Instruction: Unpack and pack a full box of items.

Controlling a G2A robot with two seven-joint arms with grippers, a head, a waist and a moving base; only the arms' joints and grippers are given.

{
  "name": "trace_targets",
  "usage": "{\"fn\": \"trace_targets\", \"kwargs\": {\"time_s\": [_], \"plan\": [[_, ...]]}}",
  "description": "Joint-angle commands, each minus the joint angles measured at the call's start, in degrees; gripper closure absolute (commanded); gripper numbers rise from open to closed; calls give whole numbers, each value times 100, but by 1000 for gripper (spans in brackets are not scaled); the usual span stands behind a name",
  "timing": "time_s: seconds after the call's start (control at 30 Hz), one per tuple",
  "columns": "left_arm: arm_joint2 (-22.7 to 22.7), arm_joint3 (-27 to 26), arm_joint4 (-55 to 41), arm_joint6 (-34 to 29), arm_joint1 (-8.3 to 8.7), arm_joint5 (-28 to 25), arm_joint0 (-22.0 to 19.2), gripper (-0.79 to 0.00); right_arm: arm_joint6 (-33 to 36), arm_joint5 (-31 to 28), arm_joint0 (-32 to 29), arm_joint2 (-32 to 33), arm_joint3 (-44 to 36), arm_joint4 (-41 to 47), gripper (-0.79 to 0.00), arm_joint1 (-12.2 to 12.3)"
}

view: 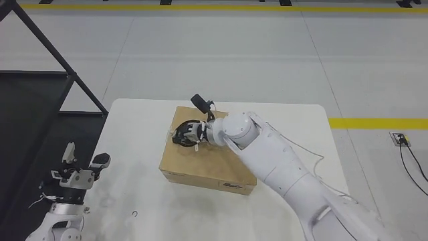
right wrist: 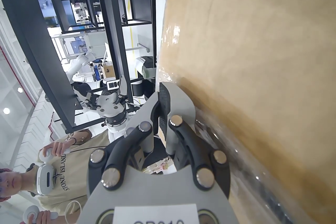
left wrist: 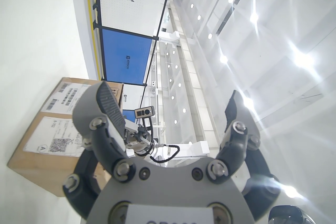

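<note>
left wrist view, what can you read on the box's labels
"A": in a ring on the lower label of the box.
"2C": same label, beside the square code.
"B-702": same label, near its edge.
Too small to read: the rest of that label, and the barcodes and fine print on the upper label.

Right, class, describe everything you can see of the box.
The box is brown cardboard, flat and closed, lying on the white table, askew to its edges. Glossy clear tape runs along its top. White barcode labels are stuck on its outside. The right gripper, shut, sits at the top's left edge; whether it touches the box cannot be told.
</note>
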Motion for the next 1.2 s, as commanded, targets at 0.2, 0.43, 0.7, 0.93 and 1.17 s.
{"fn": "trace_targets", "kwargs": {"time_s": [0.2,0.43,0.7,0.93,1.17], "plan": [[110,-23,104,-148,27,92,-73,-785,377,-191,-46,291,241,-22,0,112],[245,-63,222,-189,42,127,-118,-785,417,-80,-343,693,-258,-353,0,456],[375,-135,353,-176,57,155,-141,-785,487,477,-1206,1474,-1942,-970,0,1046],[484,-230,429,-141,65,160,-138,-785,466,1513,-2244,2302,-3713,-1932,0,1543],[569,-256,483,-122,75,175,-152,-785,544,2094,-2955,3026,-4684,-2507,0,1844]]}}
